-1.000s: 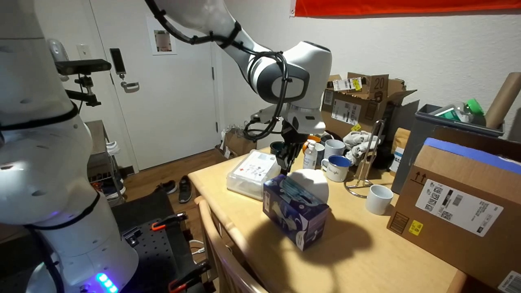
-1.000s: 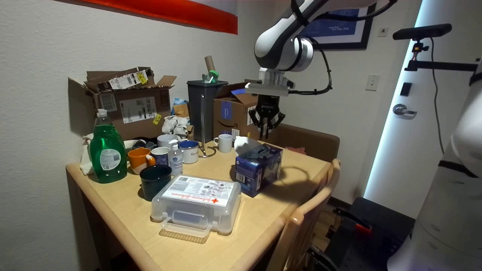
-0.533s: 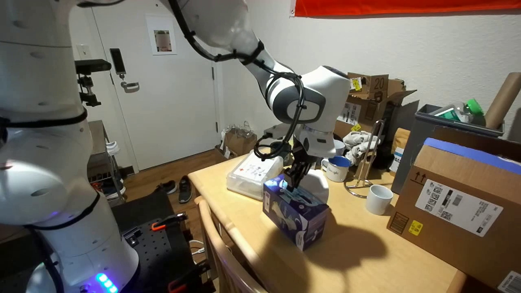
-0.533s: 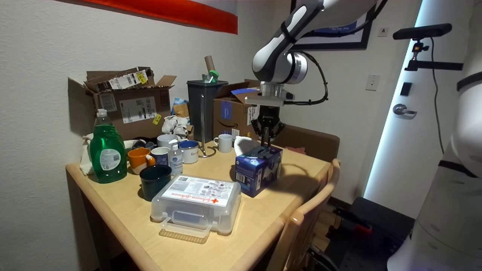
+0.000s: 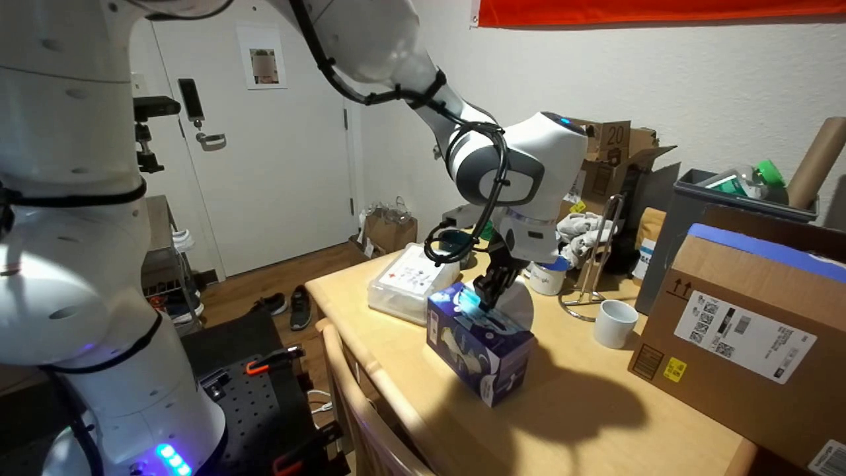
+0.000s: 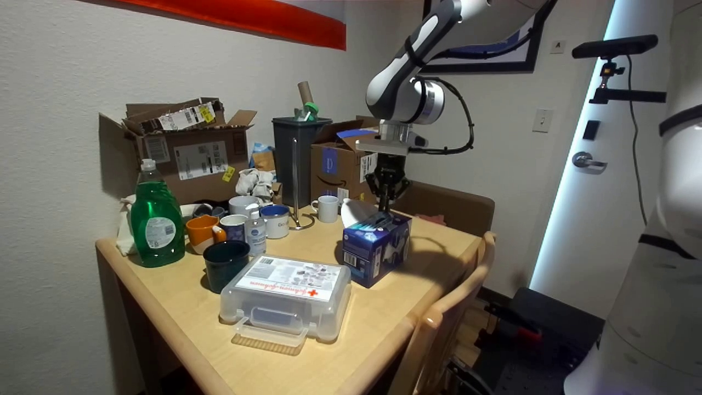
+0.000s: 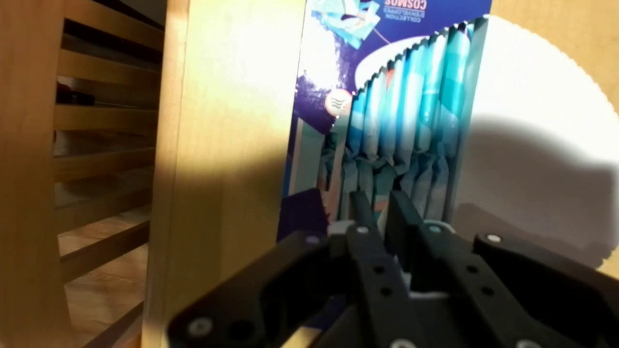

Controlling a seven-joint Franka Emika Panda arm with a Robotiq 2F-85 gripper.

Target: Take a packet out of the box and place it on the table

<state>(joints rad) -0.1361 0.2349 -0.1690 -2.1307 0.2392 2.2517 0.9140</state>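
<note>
Glossy and sharp-cornered, the box point(image 5: 470, 354) is an oblong printed shape in deep blue-purple, resting on the smooth tan wood of the tabletop point(image 5: 674, 436). Along one long side of the box's opening stands a flap point(image 7: 537, 111), pale and rounded like a half-moon, its edge finely scalloped. Near the box, in both exterior views, lies a flat, latched case point(image 6: 285, 296) of translucent plastic. Well apart from the box, in an exterior view, stand a curvy clear bottle point(image 6: 159, 219) of green liquid and a squat dark green mug point(image 6: 225, 274).

Inside the box, the packets point(image 7: 411, 111) stand on edge in a tight row — thin, crinkled, light blue, with zigzag ends and paler markings. Every packet in sight sits there. The black claw point(image 7: 379, 198) reaches down from above to the box's opening, its two fingers a narrow gap apart — whether a packet is pinched between them, I cannot tell.

Farther from the box, in both exterior views, are a large brown cardboard carton point(image 5: 727, 350) and a grey bin point(image 6: 307, 134); a green-capped plastic container point(image 5: 760, 177) and a cardboard tube point(image 5: 819, 165) poke from the bin's mouth.
</note>
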